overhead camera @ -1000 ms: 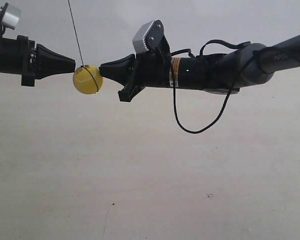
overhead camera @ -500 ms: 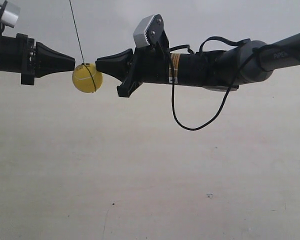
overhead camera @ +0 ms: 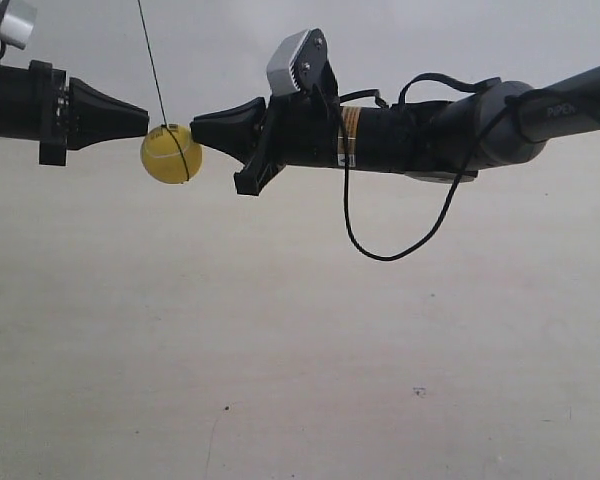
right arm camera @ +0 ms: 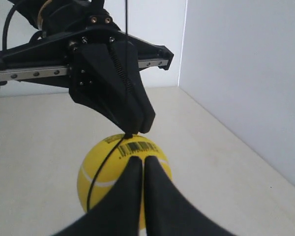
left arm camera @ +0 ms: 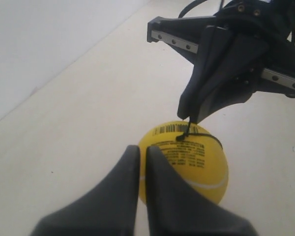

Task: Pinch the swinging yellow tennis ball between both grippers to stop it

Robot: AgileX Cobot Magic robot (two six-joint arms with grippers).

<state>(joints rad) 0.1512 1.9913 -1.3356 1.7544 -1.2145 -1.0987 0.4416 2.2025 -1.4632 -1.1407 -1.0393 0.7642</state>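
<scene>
A yellow tennis ball [overhead camera: 171, 153] hangs on a black string [overhead camera: 152, 60] between two black arms pointing at each other. The left gripper [left arm camera: 141, 150] and the right gripper [right arm camera: 143, 160] each have their jaws pressed together into a wedge, holding nothing. Both tips sit at the ball's upper shoulders, one on each side and about equally near. A firm pinch likely needs them lower, level with the ball's middle.
</scene>
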